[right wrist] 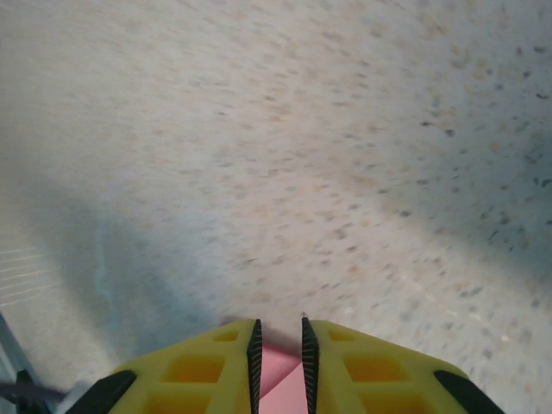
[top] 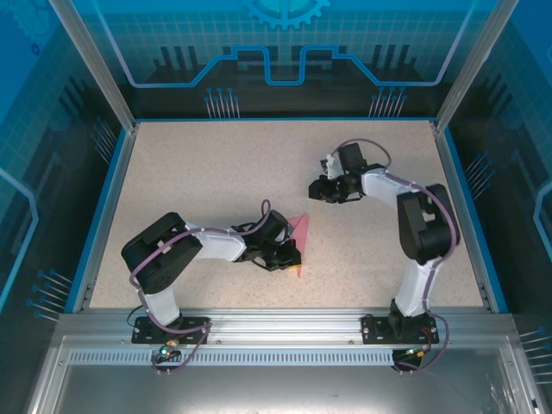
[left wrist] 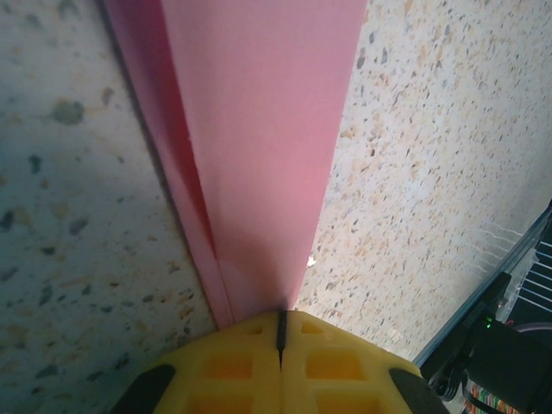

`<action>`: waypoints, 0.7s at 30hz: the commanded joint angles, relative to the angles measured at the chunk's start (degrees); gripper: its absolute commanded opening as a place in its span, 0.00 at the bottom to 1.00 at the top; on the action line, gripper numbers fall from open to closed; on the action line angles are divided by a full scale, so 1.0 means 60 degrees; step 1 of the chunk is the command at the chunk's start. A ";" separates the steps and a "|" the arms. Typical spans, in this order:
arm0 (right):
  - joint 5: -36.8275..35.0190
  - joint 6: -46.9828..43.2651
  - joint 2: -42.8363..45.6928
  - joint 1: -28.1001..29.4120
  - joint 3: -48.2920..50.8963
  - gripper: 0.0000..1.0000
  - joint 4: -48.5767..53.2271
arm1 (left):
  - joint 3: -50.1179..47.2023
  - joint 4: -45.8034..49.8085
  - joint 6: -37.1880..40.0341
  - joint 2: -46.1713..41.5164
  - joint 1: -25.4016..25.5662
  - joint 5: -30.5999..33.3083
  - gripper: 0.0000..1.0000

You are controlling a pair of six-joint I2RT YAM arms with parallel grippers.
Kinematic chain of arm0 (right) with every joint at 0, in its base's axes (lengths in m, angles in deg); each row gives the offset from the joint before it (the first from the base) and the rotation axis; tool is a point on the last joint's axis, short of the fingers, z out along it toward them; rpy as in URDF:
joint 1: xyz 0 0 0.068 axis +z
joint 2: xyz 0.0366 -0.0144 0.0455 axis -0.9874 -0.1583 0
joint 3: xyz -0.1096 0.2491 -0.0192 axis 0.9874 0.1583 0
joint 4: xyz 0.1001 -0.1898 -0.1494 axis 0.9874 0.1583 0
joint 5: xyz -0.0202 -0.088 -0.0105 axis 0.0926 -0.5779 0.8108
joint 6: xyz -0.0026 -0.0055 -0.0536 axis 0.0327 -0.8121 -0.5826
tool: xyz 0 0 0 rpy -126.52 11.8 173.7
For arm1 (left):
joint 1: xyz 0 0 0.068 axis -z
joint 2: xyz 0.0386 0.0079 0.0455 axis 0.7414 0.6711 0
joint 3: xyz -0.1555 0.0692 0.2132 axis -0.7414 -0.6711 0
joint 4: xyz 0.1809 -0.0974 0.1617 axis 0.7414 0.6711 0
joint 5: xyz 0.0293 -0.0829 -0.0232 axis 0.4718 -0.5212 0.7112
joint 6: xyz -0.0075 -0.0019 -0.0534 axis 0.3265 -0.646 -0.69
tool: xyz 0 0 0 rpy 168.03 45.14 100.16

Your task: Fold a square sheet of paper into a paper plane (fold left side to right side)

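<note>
The pink paper (top: 301, 233) lay on the speckled bench (top: 198, 164), a little nearer than centre, folded into a long narrow shape with one layer lapped over another. The left arm (top: 216, 244) reached in from the left. The left jaws were pressed together, their yellow tips down at the near end of the paper, right where the lapped layers ran in along a crease. Whether a paper edge was nipped between them could not be told. The right arm (top: 423, 224) hung well apart, farther back and to the right. The right jaws stood a narrow slit apart with a sliver of pink in the gap — what it was, or whether it was pinched, could not be told.

The step in hand looked like setting the crease. To do it well, the closed tips should press lightly and flat, then travel straight along the fold line toward the far end — not across it, which would skew the layers. The paper looked thin and likely to slide on the smooth bench, so pinning its far end with the other arm before any stroke would help. Too much downward force risked dragging or wrinkling it.
</note>
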 commanded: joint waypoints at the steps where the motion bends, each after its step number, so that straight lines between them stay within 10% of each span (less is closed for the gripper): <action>1: 0.0491 0.0102 0.1411 0.0113 0.0991 0.22 -0.0002 | -0.0165 0.1681 0.0121 0.0017 0.0123 0.0475 0.06; 21: 0.0260 0.1795 0.0392 0.2220 0.2823 0.20 -0.0996 | 0.0475 0.2112 0.0464 -0.0294 0.0121 0.0451 0.09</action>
